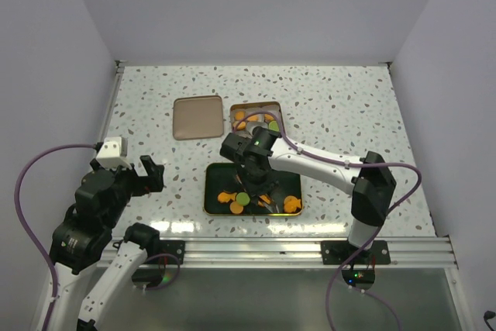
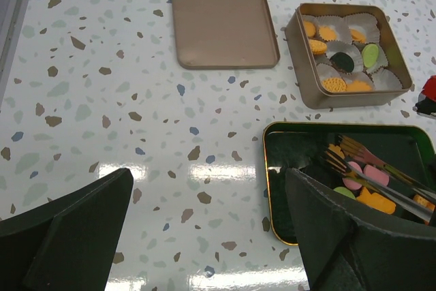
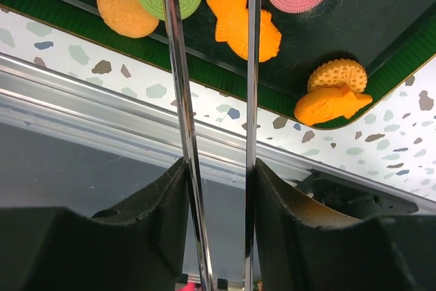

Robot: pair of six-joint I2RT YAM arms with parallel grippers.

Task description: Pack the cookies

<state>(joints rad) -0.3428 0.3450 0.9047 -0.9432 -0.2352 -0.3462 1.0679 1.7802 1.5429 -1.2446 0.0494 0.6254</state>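
Orange, pink, green cookies (image 3: 242, 22) lie flat in dark tray (image 3: 381, 5), others in tin (image 2: 354, 99).

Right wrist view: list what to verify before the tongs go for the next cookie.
1. Hold of right gripper on silver metal tongs: ok.
2. Tong tips closed on a cookie: cannot tell, tips run out of frame.
3. Stock in dark green tray, e.g. orange fish-shaped cookie: ok.
4. Access to gold square tin, flat lid lying beside it: ok.
5. Idle left gripper open, apart from tray: ok.
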